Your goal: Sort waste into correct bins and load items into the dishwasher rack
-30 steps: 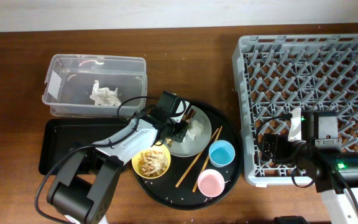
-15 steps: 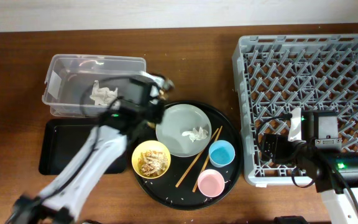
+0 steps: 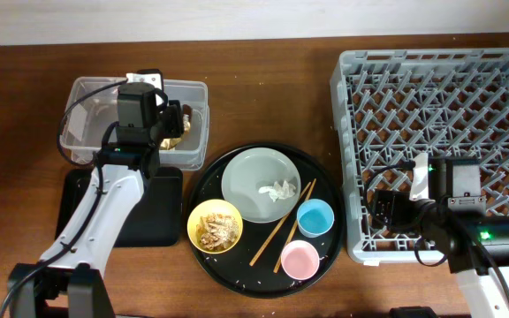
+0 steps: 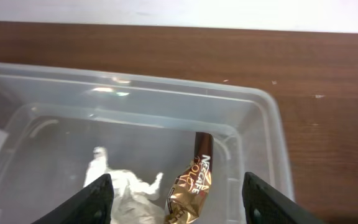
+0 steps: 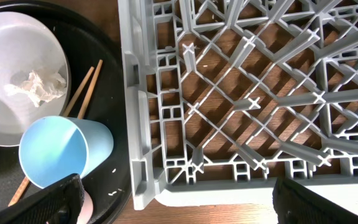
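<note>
Over the clear tub (image 3: 85, 122) at 10 o'clock, left gripper (image 4: 180, 208) hovering, jaws spread wide, gripping nothing, brown-gold wrapper (image 4: 192, 179) lying inside beside tissue (image 4: 124, 194), right gripper (image 5: 186, 202) gaping wide, empty, over rack (image 3: 431, 79) at 3 o'clock

The brown-gold wrapper (image 4: 188, 186) lying in the clear tub (image 4: 166, 88) carries the brand "NESCAFE" in white letters running along its length. A smaller word beside it reads "GOLD". Nothing else bears legible text.
</note>
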You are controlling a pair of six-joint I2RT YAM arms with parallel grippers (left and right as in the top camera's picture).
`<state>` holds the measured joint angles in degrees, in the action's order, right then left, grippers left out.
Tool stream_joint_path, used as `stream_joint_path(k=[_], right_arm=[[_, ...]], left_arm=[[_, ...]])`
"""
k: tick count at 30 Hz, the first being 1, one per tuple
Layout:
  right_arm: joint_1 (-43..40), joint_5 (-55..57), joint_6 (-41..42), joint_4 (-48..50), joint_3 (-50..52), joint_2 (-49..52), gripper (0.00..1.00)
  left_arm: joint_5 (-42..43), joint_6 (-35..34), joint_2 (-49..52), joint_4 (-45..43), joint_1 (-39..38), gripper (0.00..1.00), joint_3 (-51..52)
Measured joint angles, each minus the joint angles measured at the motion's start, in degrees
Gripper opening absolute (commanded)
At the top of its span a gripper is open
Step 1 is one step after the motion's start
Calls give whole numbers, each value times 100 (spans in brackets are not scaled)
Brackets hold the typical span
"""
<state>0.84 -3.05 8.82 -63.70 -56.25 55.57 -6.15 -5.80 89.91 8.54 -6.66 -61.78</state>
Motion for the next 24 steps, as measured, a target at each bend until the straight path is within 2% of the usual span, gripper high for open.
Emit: stream_joint_path(k=[4,6,9,11,15,24], right_arm=[[0,0,0,4,0,0,98],[0,0,2,-2,-2,0,98],[0,0,2,2,-2,0,98],[0,0,0,0,-2,0,98],[0,0,0,-26,-2,0,98],[0,0,0,-42,-2,0,98]], left_arm=[[962,2,-46,494,-223,68,0],[1517,-2,-59,863,-658,73,-7],[1888,0,-57,1193,-1414,75,-4],[1954,0,-26,1204,-1880,79,-4],[1906,0,461,1180,-2430,79,-4],[1834,0,1652,1012,-2712,78,-4]])
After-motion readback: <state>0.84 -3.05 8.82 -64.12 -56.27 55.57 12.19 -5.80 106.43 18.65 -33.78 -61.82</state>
